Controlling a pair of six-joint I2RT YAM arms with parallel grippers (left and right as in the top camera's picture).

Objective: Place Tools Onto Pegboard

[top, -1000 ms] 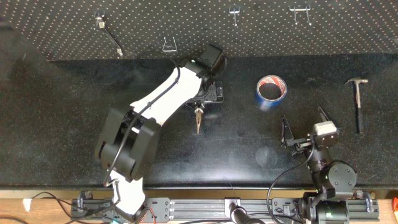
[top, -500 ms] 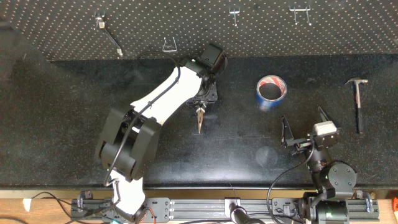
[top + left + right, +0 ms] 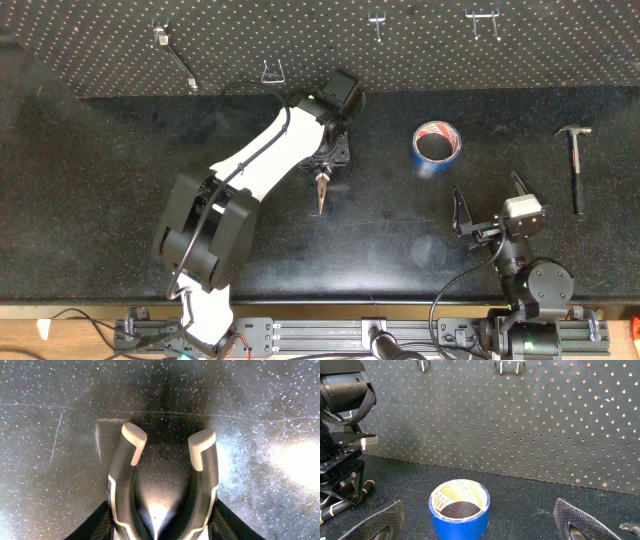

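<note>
One step is in hand: the pliers [image 3: 319,192], lying mid-counter [image 3: 110,150], are clamped at the handles by the left tool [image 3: 327,157]. The right tool [image 3: 490,203] is held wide. Next, a lift toward a pegboard [image 3: 300,35] hook is judged necessary.

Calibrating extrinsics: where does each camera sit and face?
Top view: fixed overhead, looking down on the black speckled worktop; both arms show.
Left wrist view: on the left arm, facing down at grey-and-white-handled pliers held in the left tool.
Right wrist view: on the right arm, facing the black perforated pegboard and blue tape roll past the open right tool.
Shared: top and right wrist views both show the tape roll.
</note>
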